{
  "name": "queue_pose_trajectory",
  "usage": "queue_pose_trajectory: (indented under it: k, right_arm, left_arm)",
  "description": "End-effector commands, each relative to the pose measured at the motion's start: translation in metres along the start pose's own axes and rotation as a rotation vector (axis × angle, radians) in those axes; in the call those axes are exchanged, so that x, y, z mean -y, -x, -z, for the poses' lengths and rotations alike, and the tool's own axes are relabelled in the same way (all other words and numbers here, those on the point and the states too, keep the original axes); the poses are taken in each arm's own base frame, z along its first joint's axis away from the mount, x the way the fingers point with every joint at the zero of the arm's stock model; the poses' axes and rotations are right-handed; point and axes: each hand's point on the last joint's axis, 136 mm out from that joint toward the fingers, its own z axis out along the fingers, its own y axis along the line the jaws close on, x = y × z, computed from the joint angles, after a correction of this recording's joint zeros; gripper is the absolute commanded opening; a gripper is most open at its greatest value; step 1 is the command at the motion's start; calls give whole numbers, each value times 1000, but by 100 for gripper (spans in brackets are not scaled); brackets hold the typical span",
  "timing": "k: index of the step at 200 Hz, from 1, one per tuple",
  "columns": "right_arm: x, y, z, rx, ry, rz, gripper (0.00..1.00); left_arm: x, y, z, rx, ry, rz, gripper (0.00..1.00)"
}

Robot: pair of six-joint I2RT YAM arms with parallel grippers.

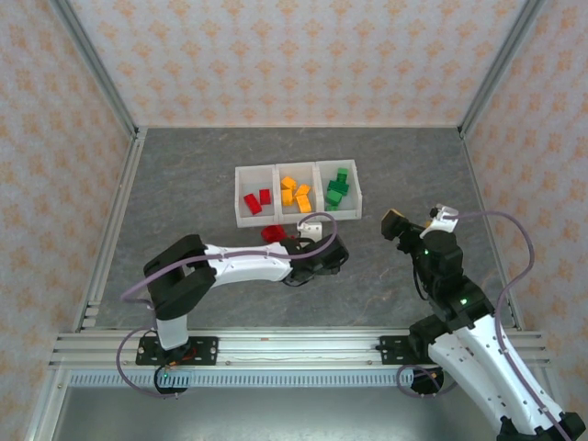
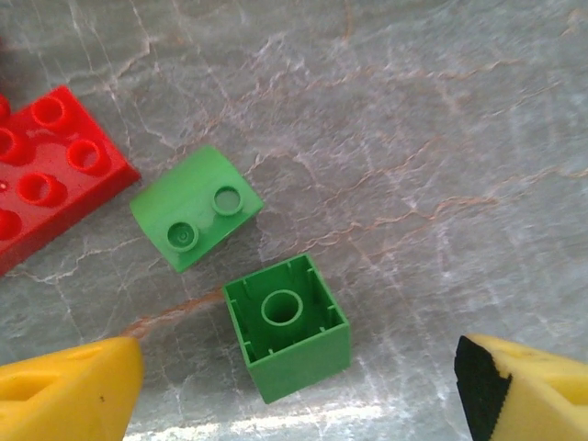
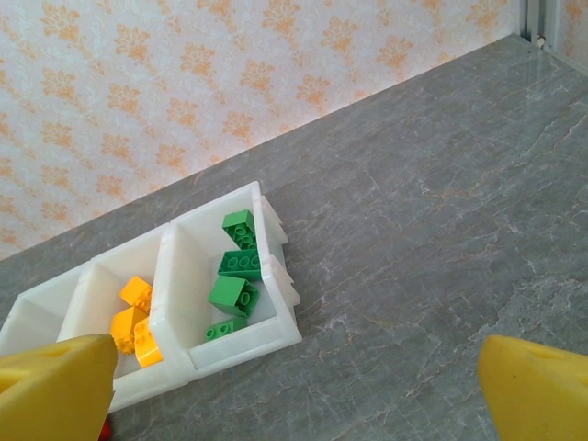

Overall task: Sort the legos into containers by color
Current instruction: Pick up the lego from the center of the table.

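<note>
The left claw point(image 2: 296, 393) hangs low over the table point(image 2: 441, 129) with its yellow fingers point(image 2: 73, 390) spread wide, holding nothing. An upturned green brick point(image 2: 289, 338), hollow side up, lies between the tips and slightly ahead of them, turned at an angle to them. Just beside it sits a curved green piece point(image 2: 195, 208), with a red brick point(image 2: 46, 175) farther to the left. These loose legos lie on the table just in front of the containers point(image 1: 296, 221), a white three-bin tray. Its left bin already holds red bricks point(image 1: 256, 199), the middle one orange-yellow bricks point(image 1: 296, 193) and the right one green bricks point(image 1: 338, 186). The right claw point(image 3: 294, 390), also spread wide and empty, hovers off to the tray's right side, looking down at the green bin. The step in hand appears to be the pick-up of a green stray, with most of the sorting seemingly done. The next move likely calls for the left claw to settle around the upturned brick and close on two opposite walls without nudging the curved neighbour. It would then carry the brick to the right-hand bin.
</note>
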Motion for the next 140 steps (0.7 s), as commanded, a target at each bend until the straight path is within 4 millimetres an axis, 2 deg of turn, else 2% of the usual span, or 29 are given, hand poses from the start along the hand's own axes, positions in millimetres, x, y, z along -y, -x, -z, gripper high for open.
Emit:
queue_pose_trajectory:
  k: [1,42,56,62,77,140]
  right_arm:
    - [3,4,1,24,-10,-15,100]
    - [2,3,0,24,-7,-17,100]
    - [2,2,0,22,-4,-16,100]
    - [1,2,0,20,-2,-16,100]
    - [1,1,-1,17,1,-15,100]
    - [0,0,-2,13,3,-14,100]
  left_arm:
    - [6,3,0,12,-3,28,88]
    - [9,-2,-11,0,1,23,84]
    - [14,-2,-13,-5,-21,22,79]
    - [13,-9,-23,-19,-1,9,77]
    - [15,-11,-29,-28,10,-2,72]
    - [2,-3,-37,-3,61,2,62]
